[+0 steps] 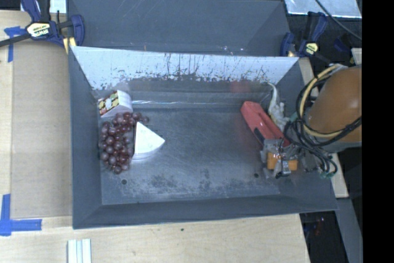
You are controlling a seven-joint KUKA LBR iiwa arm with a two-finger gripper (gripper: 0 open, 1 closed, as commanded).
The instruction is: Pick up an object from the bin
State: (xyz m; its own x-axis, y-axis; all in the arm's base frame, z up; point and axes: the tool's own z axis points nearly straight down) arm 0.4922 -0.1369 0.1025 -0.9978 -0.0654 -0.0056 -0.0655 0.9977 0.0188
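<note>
Grey metal bin [203, 157], seen from above.

- A red oblong thing [257, 119] is noted at the right of the bin floor, close under the right wall. It is long and narrow, with a rounded upper end and a plain red surface.
- Its long axis is set on a diagonal, from upper left to lower right. The upper end points toward the back wall and the lower end meets the hand [276, 161].
- The hand is placed at the lower right of the floor, at that lower end. Whether it is open or closed cannot be told, and no grip on the thing can be made out.
- Well apart, at the left of the floor, a bunch of dark red grapes [117, 140] is recorded. It lies against a white wedge-shaped piece [148, 140].
</note>
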